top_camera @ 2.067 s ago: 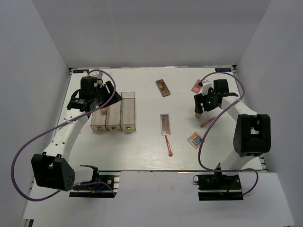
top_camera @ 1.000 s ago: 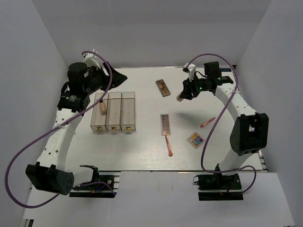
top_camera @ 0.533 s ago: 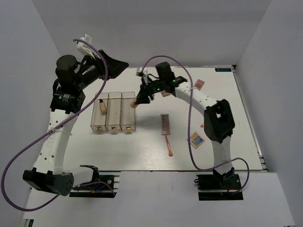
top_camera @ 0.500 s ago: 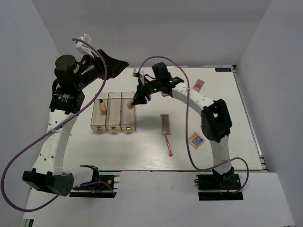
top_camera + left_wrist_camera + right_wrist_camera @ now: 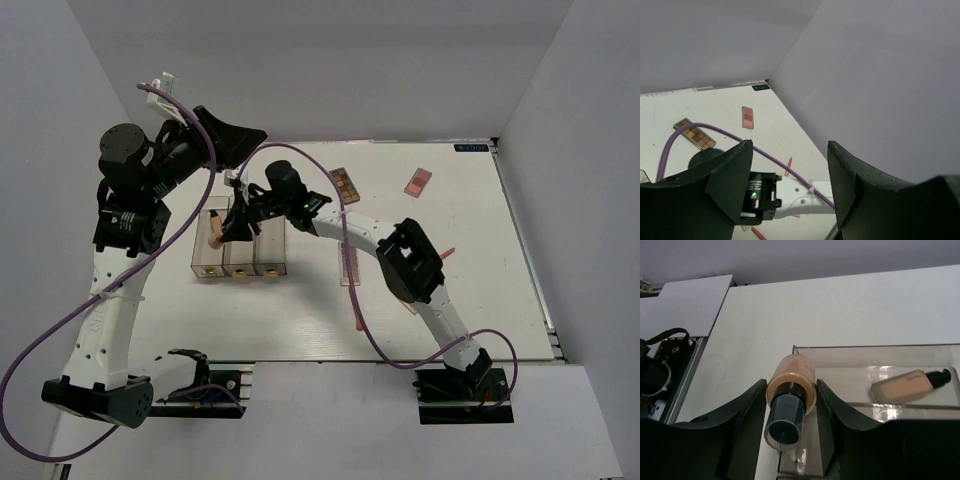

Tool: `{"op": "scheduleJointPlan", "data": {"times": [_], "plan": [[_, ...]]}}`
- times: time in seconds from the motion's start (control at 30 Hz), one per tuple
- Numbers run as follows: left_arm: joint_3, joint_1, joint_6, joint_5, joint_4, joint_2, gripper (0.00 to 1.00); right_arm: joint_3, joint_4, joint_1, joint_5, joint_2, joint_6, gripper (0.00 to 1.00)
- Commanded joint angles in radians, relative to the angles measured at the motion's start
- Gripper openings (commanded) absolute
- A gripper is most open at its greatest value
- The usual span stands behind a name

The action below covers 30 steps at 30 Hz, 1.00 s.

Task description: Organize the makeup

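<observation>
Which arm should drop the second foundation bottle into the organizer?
Right. The right gripper holds the foundation bottle over the organizer, where another bottle lies; the left gripper is raised, open, empty.

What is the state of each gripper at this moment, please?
Left gripper: open, holding nothing.
Right gripper: closed on a beige foundation bottle.

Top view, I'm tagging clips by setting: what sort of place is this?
Probably a robot lab cell: a white table boxed in by bare grey panels, with a clear organizer, brown palette and pink compact laid out.
</observation>
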Motion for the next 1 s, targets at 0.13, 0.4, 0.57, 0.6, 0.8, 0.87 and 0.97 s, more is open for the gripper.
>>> {"op": "scheduleJointPlan", "data": {"times": [0.13,0.4,0.57,0.6,0.8,0.87,0.97], "plan": [[-0.017,-0.004,-0.016,-0.001,-0.026,-0.042,0.71,0.125,0.22,0.062,0.159,0.114,0.017,0.0],[-0.035,-0.004,-0.019,-0.013,-0.046,-0.052,0.71,0.163,0.197,0.078,0.26,0.187,-0.084,0.02],[-0.07,-0.004,-0.021,-0.019,-0.042,-0.055,0.72,0.12,0.174,0.078,0.25,0.166,-0.132,0.42],[-0.075,-0.004,-0.021,-0.018,-0.042,-0.055,0.72,0.116,0.169,0.077,0.239,0.158,-0.145,0.47],[-0.093,-0.004,-0.028,-0.015,-0.02,-0.046,0.72,0.07,0.163,0.069,0.204,0.101,-0.176,0.63],[-0.093,-0.004,-0.028,-0.015,-0.019,-0.041,0.72,0.068,0.158,0.069,0.201,0.091,-0.175,0.66],[-0.09,-0.004,-0.028,-0.013,-0.019,-0.039,0.72,0.065,0.161,0.062,0.205,0.077,-0.167,0.66]]}}
